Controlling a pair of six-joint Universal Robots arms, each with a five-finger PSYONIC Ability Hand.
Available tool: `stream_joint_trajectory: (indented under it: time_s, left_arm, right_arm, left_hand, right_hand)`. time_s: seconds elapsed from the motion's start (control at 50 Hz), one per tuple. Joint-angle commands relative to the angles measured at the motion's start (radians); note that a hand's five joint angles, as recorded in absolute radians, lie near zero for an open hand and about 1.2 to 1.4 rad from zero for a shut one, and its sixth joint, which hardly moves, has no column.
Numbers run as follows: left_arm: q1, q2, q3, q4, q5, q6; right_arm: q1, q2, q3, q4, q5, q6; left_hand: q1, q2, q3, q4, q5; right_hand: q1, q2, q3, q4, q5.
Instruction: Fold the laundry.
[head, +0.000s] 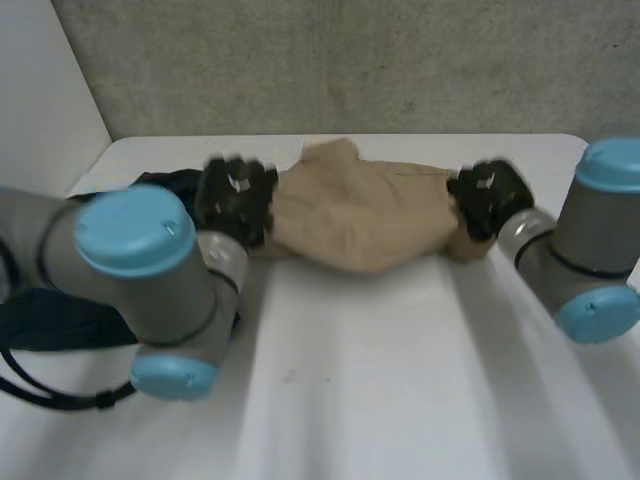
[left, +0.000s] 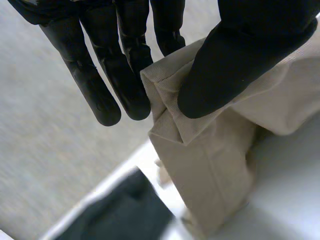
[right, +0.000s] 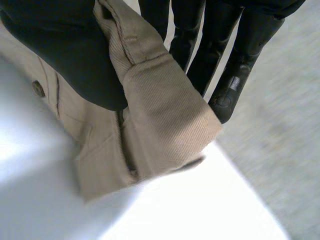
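Observation:
A tan garment (head: 360, 220) hangs stretched between my two hands above the far part of the white table (head: 380, 380). My left hand (head: 236, 200) pinches its left edge; in the left wrist view the thumb (left: 235, 65) presses a folded hem of the tan garment (left: 210, 165) against the straight fingers (left: 120, 75). My right hand (head: 490, 197) holds the right end. The right wrist view shows its thumb (right: 65, 60) clamping a seamed band of the tan garment (right: 155, 115) against the fingers (right: 225, 70); a button (right: 38, 89) shows beside it.
A dark navy cloth (head: 60, 315) lies at the table's left side behind my left arm, and the dark cloth (left: 125, 215) also lies below the hanging hem. A grey wall (head: 350, 60) rises behind the table's far edge.

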Motion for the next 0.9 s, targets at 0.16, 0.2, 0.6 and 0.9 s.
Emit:
stream_joint_trajectory:
  time_s: [0.16, 0.2, 0.6, 0.9]
  left_arm:
    - [-0.024, 0.154, -0.193, -0.2, -0.011, 0.005]
    - [-0.027, 0.191, -0.216, -0.234, -0.01, 0.006]
    - [-0.137, 0.426, -0.405, -0.512, 0.001, 0.181]
    - [-0.124, -0.135, 0.233, -0.17, -0.007, 0.192]
  right_arm:
    - [-0.007, -0.144, 0.114, 0.386, 0.002, -0.111]
    - [-0.007, -0.185, 0.154, 0.42, 0.004, -0.144]
    - [-0.097, -0.446, 0.508, 0.751, 0.018, -0.476]
    - [-0.092, -0.242, 0.229, 0.337, 0.093, -0.253]
  left_hand:
    - [0.294, 0.196, 0.201, 0.196, 0.229]
    - [0.294, 0.196, 0.201, 0.196, 0.229]
    - [0.294, 0.196, 0.201, 0.196, 0.229]
    - [0.294, 0.196, 0.201, 0.196, 0.229]
  right_hand:
    - [0.439, 0.223, 0.21, 0.207, 0.229]
    - [0.439, 0.223, 0.21, 0.207, 0.229]
    - [0.439, 0.223, 0.21, 0.207, 0.229]
    - [0.439, 0.223, 0.21, 0.207, 0.229]
